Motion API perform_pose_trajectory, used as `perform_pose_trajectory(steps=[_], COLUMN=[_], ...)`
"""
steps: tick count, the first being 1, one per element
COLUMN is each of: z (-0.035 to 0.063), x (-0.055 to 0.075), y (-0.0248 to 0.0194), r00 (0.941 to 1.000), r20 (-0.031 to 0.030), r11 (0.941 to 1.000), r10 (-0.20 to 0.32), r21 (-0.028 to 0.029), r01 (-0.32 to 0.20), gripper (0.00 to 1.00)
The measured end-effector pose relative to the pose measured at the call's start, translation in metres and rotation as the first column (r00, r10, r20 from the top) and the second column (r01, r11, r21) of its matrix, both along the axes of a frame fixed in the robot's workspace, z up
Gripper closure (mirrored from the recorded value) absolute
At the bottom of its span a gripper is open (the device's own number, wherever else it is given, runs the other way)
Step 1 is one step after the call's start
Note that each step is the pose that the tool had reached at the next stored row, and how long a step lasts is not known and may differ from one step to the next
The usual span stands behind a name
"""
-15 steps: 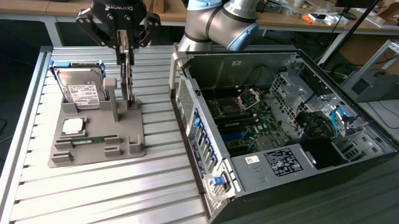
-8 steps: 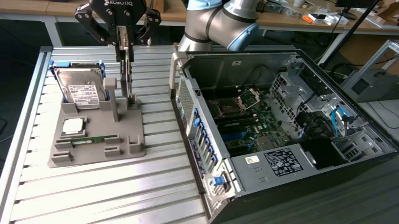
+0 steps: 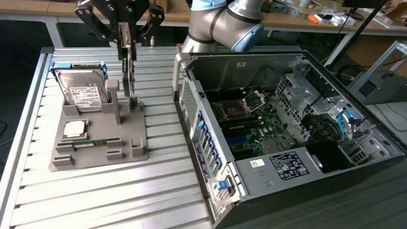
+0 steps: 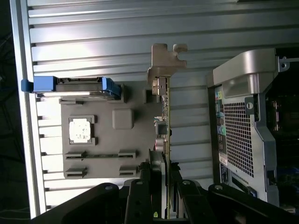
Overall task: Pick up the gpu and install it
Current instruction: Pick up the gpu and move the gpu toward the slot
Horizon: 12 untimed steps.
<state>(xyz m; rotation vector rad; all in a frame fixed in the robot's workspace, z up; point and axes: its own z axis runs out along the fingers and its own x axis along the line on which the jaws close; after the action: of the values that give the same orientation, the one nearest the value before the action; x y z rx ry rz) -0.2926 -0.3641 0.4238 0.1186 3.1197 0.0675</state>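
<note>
We see the black gripper [image 3: 130, 37] pinching the thin dark silver-bracketed gpu [image 3: 129, 71], nine o'clock of the open grey computer case [image 3: 210, 67].

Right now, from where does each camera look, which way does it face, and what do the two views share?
Exterior view: high off the arm, looking down on the slatted table, holder on the exterior view's left, open computer case on its right; the arm and gripper show.
Wrist view: on the wrist, looking past the gripper along the edge-on gpu toward the holder; the gripper shows.
Shared: the gpu clamped in the gripper, the holder, the hard drive, the computer case.
</note>
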Motion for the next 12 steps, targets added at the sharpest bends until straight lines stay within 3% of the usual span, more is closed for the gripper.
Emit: perform_pose_trajectory(steps=[12], z=[0.0094], x=[0.0], y=[0.0], r00=[1.0], r20=[-0.0001], r11=[1.0], r10=[0.0], r21=[0.0], r01=[0.0], gripper=[0.73])
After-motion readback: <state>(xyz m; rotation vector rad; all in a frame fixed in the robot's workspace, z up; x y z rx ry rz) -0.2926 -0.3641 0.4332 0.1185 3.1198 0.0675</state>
